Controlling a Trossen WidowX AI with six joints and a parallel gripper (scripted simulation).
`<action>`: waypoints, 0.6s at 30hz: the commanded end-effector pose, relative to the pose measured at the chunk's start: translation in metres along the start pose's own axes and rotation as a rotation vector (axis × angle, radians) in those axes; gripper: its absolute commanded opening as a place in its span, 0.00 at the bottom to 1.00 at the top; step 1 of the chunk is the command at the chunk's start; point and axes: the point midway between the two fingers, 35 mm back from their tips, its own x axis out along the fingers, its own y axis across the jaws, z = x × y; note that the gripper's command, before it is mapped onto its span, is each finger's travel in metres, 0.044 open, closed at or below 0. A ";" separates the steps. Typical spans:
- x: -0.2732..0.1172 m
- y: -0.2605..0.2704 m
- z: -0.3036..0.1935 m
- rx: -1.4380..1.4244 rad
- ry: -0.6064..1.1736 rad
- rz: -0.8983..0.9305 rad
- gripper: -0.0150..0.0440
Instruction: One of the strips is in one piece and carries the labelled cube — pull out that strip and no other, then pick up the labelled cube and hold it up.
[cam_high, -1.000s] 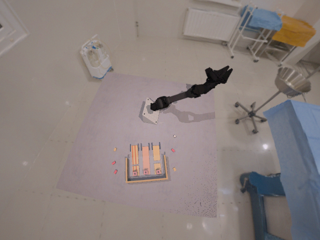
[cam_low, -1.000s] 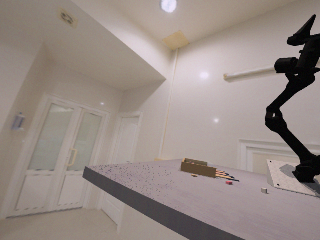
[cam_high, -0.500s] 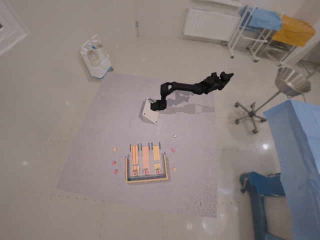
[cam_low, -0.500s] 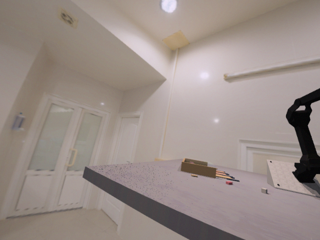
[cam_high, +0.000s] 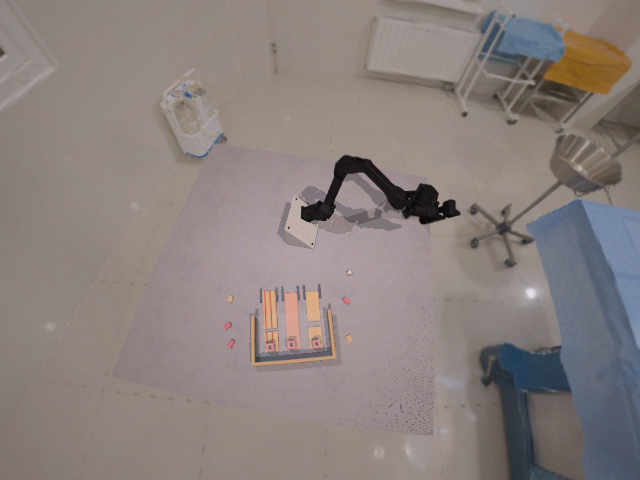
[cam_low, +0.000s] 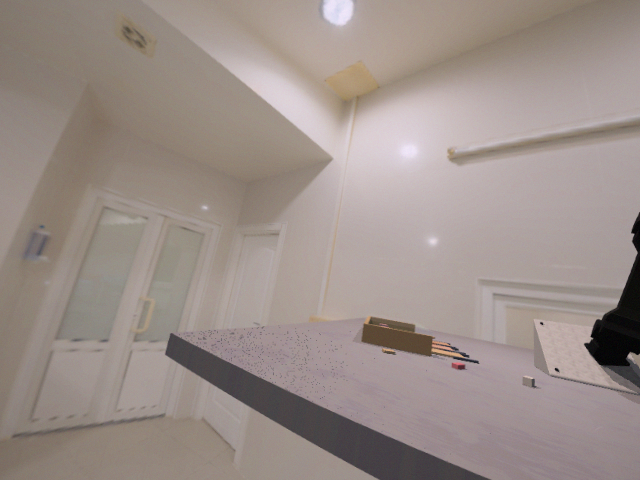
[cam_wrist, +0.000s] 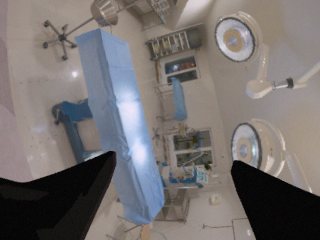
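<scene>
Top looks steeply down from above; exterior sits low, sharing the tray (cam_high: 294, 361) (cam_low: 395, 338).

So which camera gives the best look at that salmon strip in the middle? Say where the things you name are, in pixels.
The top view: it shows the salmon strip (cam_high: 292, 315) whole, running unbroken between its neighbours. The exterior view shows only strip ends poking past the wooden frame (cam_high: 294, 362) (cam_low: 395, 338), too small to tell apart. The wrist view misses it.

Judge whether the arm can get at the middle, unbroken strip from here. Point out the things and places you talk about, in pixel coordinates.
Probably yes: its near end sticks out of the tray's (cam_high: 293, 360) open side, and the gripper (cam_high: 452, 208) is open, though turned away.
</scene>
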 end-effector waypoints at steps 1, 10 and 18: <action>-0.007 0.024 -0.053 0.065 0.157 0.058 0.93; -0.060 0.065 -0.171 0.268 0.499 0.129 0.93; -0.166 0.085 -0.267 0.516 0.868 0.059 0.93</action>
